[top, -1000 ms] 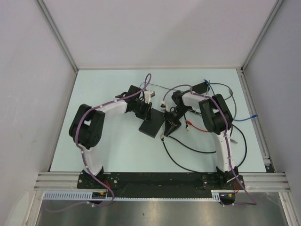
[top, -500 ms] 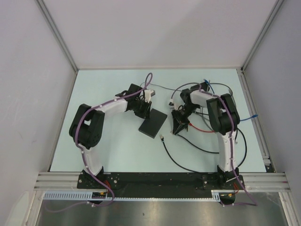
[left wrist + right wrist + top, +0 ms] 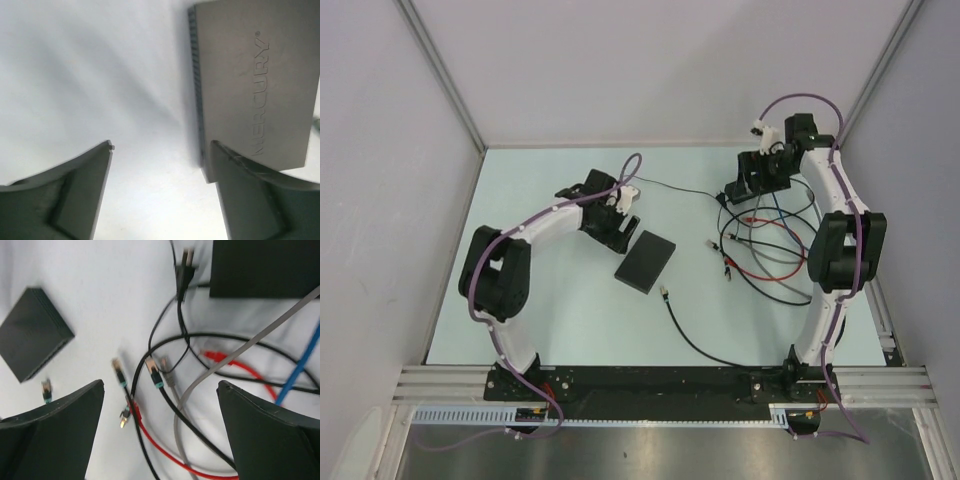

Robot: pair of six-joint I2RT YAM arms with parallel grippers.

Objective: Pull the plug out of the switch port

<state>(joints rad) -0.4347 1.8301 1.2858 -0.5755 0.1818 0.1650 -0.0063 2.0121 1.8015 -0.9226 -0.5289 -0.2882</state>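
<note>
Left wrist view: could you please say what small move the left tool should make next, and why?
Probably lift the open left tool clear of the Mercury switch: the black cable's plug lies loose, apart from it.

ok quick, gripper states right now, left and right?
Left gripper: open, holding nothing; the black switch box lies beside one finger.
Right gripper: open, holding nothing, above the loose cables.

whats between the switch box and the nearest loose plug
Bare table only: the plug lies clear of the switch box, seen in the top view.
</note>
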